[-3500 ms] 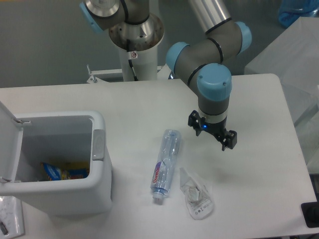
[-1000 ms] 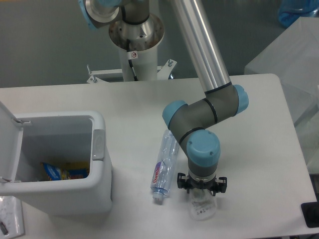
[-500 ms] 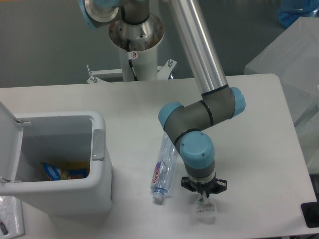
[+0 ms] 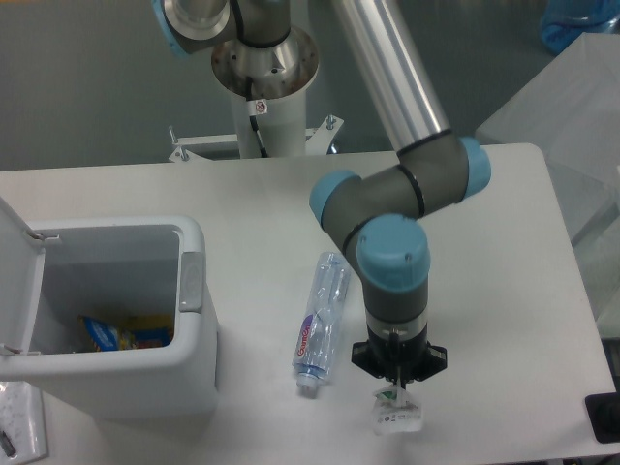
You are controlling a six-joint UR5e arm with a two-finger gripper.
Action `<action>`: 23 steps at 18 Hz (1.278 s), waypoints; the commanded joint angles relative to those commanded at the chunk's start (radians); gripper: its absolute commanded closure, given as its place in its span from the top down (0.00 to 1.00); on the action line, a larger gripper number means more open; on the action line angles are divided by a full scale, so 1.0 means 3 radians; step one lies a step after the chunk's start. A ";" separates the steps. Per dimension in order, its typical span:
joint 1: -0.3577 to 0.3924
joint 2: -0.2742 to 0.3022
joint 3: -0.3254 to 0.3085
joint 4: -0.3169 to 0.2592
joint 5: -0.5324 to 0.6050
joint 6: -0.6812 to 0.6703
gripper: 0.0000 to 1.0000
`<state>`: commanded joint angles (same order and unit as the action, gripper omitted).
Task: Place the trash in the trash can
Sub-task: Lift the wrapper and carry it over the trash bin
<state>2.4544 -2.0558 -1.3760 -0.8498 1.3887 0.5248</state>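
Claw (image 4: pixel 398 386) pinching wrapper (image 4: pixel 399 417), lifting step; next: carry left over open bin (image 4: pixel 194 320), release. Bottle (image 4: pixel 321 323) remains on surface (image 4: pixel 504 291).

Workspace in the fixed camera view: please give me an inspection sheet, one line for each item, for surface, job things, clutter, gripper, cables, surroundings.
Surface: white table, bare around the arm.
Job's things: crushed bottle lies flat on the table, right of the trash can; crumpled wrapper hangs pinched below the gripper; the can's lid is open.
Clutter: colourful packaging already inside the can; part of a dark object at the right edge.
Gripper: gripper points down, shut on the wrapper.
Cables: a black cable runs along the arm's pedestal.
Surroundings: grey floor, clear plastic sheeting at right.
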 joint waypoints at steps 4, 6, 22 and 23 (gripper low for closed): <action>-0.0015 0.0322 0.0000 0.0000 -0.0670 -0.0057 0.00; -0.0031 0.0420 0.0030 0.0005 -0.0824 -0.0103 0.00; -0.0741 0.0932 -0.0250 0.0005 -0.1367 -0.0246 0.47; -0.0762 0.0932 -0.0271 0.0005 -0.1357 -0.0241 0.67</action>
<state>2.2259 -1.7763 -1.4572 -0.8483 0.9817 0.4525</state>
